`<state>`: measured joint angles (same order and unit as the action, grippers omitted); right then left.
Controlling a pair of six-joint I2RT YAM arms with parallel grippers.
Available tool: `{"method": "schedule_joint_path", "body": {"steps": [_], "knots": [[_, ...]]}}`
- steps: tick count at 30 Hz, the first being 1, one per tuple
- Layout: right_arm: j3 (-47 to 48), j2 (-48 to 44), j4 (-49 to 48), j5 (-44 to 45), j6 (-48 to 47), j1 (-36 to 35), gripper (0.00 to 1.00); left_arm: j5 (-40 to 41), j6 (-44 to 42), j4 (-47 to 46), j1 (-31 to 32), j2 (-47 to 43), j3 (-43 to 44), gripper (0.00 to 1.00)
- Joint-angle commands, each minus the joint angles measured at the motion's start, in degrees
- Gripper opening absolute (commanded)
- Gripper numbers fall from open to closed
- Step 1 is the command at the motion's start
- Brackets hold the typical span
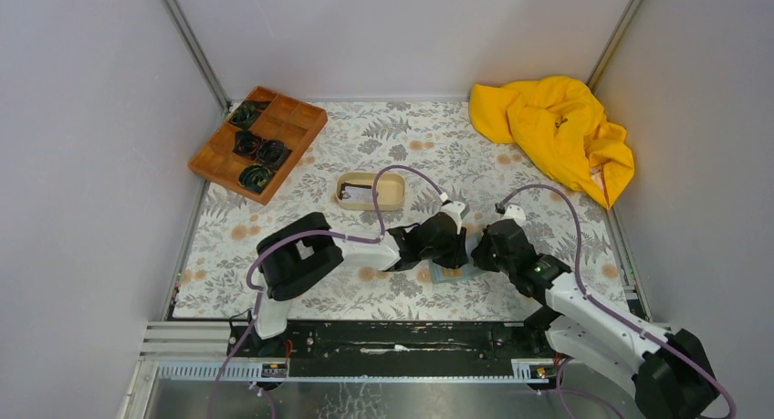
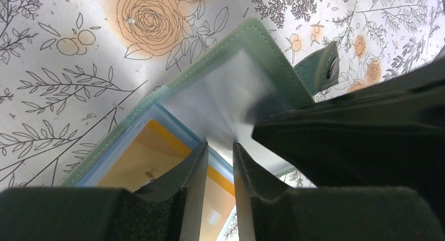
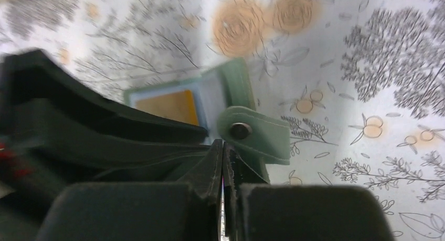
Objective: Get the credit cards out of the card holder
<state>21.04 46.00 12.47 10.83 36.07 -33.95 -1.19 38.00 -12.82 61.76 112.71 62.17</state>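
The card holder (image 1: 450, 274) lies open on the flowered cloth between both grippers. In the left wrist view its green-grey cover (image 2: 220, 46) frames light blue sleeves; a tan-orange credit card (image 2: 141, 157) sits in one sleeve, and a whitish panel (image 2: 225, 99) lies beside it. My left gripper (image 2: 220, 145) stands on the sleeve edge, its jaws a narrow gap apart with nothing between them. My right gripper (image 3: 223, 144) is shut, with no card seen in its fingers, just below the holder's snap tab (image 3: 257, 133). The orange card also shows in the right wrist view (image 3: 168, 105).
A beige oval tray (image 1: 370, 191) sits behind the grippers. A brown wooden compartment tray (image 1: 258, 142) with dark coiled items stands at the back left. A crumpled yellow cloth (image 1: 557, 131) lies at the back right. The two grippers (image 1: 454, 247) (image 1: 481, 253) nearly touch.
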Motion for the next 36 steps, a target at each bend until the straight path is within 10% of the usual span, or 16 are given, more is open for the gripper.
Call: {"method": "schedule_joint_path", "body": {"steps": [1,29,36], "knots": [[-2.47,4.44,-5.15,-1.74,2.81,0.59,0.0,1.9,-1.06,0.55,0.3,-2.74,-2.06,0.32],[-6.28,9.2,-12.16,-7.1,4.06,2.49,0.0,7.12,6.49,-6.06,0.14,-21.89,-18.65,0.33],[-7.36,10.14,-15.5,-9.27,4.55,2.47,0.0,8.76,11.12,-9.22,0.14,-24.58,-27.21,0.18]]}}
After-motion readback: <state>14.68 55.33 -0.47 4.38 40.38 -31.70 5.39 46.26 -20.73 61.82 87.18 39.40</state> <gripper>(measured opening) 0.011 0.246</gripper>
